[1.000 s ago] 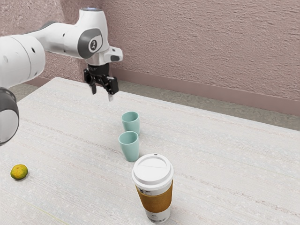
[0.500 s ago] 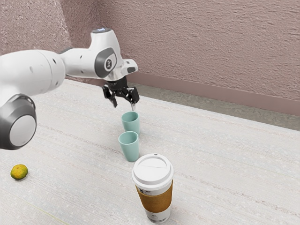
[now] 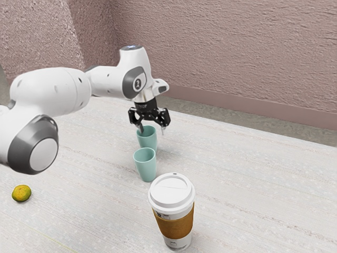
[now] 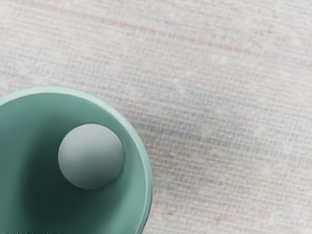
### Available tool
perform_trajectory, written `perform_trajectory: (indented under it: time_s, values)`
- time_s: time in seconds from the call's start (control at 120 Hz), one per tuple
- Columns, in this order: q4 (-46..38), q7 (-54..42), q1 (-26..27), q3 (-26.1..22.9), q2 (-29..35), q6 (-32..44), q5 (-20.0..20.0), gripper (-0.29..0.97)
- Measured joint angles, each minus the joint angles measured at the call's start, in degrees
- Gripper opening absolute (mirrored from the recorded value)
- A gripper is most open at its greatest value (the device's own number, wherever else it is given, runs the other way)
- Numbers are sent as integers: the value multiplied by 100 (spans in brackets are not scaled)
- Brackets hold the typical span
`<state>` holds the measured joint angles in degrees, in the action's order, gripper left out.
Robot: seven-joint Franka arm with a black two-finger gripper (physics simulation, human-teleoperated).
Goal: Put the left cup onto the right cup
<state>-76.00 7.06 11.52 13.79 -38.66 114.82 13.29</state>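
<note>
cups: two plain teal tumblers standing upright mid-bench (image 3: 263,174), far cup (image 3: 147,139) (image 4: 29,126) just behind near cup (image 3: 144,164) | arm: reaching in from the exterior view's left, claw (image 3: 151,126) hanging over the far cup's mouth, fingers spreading wide, gripping nothing | around: lidded coffee cup (image 3: 171,211) standing in front of the near cup; small yellowish fruit (image 3: 21,193) lying well apart

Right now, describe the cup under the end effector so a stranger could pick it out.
Start at the big lidded coffee cup. Two small teal cups stand behind it; yours is the farther cup, directly beneath the open end effector, not the nearer cup.
</note>
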Motion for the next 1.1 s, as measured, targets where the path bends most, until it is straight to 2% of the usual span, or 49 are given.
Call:
perform_trajectory:
  time_s: [0.217,0.325,0.425,0.8,0.917,1.1]
  values:
    - [73,261,0,0,-123,-123,-3,65]
    - [87,363,-2,32,-186,-124,-6,73]
    - [246,437,-1,48,-279,-125,-11,65]
    - [364,663,0,36,-459,-118,-25,59]
    - [364,719,5,36,-490,-110,-27,48]
    - [364,792,39,66,-491,-112,-30,17]
